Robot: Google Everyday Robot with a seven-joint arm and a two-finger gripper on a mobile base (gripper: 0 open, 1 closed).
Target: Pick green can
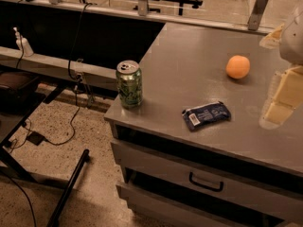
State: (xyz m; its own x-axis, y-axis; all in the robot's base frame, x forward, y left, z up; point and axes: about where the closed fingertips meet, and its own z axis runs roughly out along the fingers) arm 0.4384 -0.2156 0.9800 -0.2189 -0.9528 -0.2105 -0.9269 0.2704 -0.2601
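The green can (129, 84) stands upright near the front left corner of the grey cabinet top (199, 65). It is green with pale print and has a silver top with a pull tab. My gripper (282, 96) is at the far right edge of the camera view, above the right side of the cabinet top, far from the can. It shows as pale cream blocks, partly cut off by the frame edge. Nothing is held in it that I can see.
An orange (237, 66) lies on the cabinet top towards the back right. A dark blue snack packet (206, 115) lies near the front edge. Drawers with a black handle (206, 183) are below. A black table frame (66, 188) and cables (71, 122) are on the floor at left.
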